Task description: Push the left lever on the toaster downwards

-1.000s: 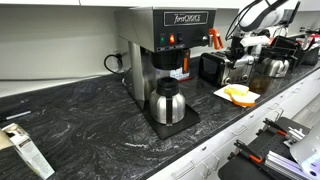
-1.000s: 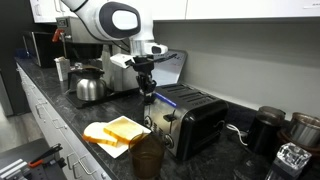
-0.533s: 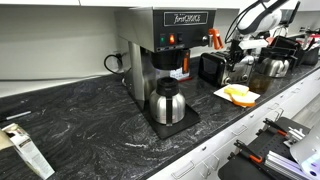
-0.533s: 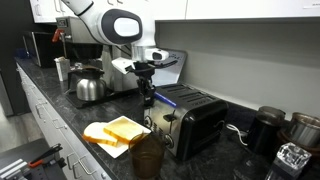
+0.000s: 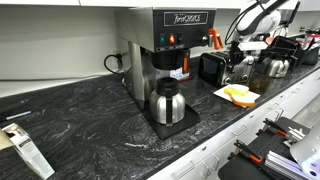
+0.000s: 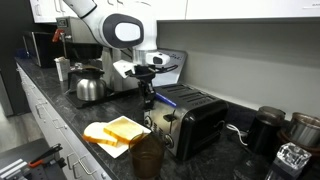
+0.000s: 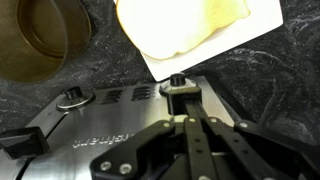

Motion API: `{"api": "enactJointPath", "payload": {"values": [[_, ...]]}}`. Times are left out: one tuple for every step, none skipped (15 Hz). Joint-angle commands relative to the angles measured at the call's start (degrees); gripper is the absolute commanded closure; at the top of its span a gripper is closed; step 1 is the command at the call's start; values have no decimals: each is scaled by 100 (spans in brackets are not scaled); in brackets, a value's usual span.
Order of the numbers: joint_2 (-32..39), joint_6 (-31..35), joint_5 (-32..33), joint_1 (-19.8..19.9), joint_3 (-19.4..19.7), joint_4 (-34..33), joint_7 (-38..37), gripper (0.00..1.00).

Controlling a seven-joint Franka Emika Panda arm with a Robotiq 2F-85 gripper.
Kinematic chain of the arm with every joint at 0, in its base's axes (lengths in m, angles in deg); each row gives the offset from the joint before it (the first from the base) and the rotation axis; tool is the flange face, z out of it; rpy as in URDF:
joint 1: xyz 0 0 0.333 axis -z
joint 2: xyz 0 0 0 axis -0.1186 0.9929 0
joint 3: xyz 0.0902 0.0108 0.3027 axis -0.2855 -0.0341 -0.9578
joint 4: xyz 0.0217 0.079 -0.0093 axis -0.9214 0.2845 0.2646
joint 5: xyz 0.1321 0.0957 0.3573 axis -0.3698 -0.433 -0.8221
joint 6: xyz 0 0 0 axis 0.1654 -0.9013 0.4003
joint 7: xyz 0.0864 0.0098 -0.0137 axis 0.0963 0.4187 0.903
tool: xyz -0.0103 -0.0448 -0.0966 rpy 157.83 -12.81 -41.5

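The toaster [image 6: 192,118] is a small black box with a shiny silver face, standing on the dark counter; it also shows in an exterior view [image 5: 211,67]. In the wrist view its silver face [image 7: 110,125] fills the lower half, with a black lever [image 7: 178,82] in a slot and a round knob [image 7: 70,98] to its left. My gripper [image 7: 186,112] is shut with its fingers pressed together, and the tips sit right at that lever. In an exterior view my gripper [image 6: 147,97] points down at the toaster's front end.
Bread slices on a white sheet [image 6: 117,131] and a brown cup [image 6: 146,156] lie in front of the toaster; both show in the wrist view [image 7: 190,25] [image 7: 40,35]. A tall coffee brewer [image 5: 165,45] with a steel carafe [image 5: 166,102] stands further along the counter.
My gripper has come down a little at the toaster's front end. Nothing else has moved.
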Motion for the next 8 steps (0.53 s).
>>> {"api": "enactJointPath", "payload": {"values": [[581,513,-188,-22,9,-59,-3,100],[675,584,-197,-28,8,-61,-6,100],[787,676,-202,-32,7,-57,-13,100],[865,737,-196,-35,7,-68,-23,100],[880,753,-198,-34,10,-75,-29,100],[878,763,-222,-35,13,-65,-25,100],[885,778,-245,-36,13,-56,-25,100],[892,803,-266,-36,14,-43,-21,100]]}}
